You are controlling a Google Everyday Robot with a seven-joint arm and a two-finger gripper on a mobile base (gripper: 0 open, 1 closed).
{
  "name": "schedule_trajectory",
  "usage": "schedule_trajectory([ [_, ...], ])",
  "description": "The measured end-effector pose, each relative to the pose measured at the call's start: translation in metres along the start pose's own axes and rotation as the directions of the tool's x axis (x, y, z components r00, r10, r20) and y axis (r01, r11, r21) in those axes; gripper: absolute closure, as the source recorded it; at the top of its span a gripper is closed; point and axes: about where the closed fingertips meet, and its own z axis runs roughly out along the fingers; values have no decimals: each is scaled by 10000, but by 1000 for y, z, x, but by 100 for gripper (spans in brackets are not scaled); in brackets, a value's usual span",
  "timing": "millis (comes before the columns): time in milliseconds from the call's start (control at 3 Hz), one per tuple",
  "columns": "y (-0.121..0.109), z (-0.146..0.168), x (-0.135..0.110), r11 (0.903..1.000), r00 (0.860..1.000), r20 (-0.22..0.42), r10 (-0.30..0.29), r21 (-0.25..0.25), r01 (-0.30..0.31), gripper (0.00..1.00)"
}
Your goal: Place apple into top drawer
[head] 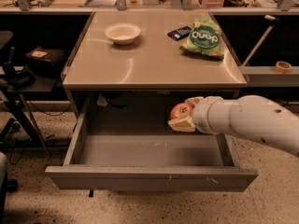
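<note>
The red-orange apple (180, 110) is held between the pale fingers of my gripper (183, 113), which is shut on it. The white arm (247, 121) reaches in from the right. The apple hangs over the back right part of the open top drawer (149, 150), just below the table's front edge and above the drawer's grey floor. The drawer is pulled fully out and its floor is bare but for small white scuffs.
On the tabletop (140, 64) stand a white bowl (122, 32), a green chip bag (204, 37) and a dark flat object (179, 32). A roll of tape (282, 66) lies on a shelf at right. A black stand and cables are at left.
</note>
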Motion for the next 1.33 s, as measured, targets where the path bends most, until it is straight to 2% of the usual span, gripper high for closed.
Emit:
schedule_trajectory([
  [333, 0, 0, 0, 10000, 10000, 9, 3, -6, -3, 100],
  [667, 0, 15, 15, 9950, 9971, 166, 741, -690, -728, 100],
  [1000, -2, 53, 45, 9527, 9747, 121, 2232, -2142, -2155, 100],
  [1333, 7, 94, 75, 8949, 9488, -468, 3123, -3208, -3103, 100],
])
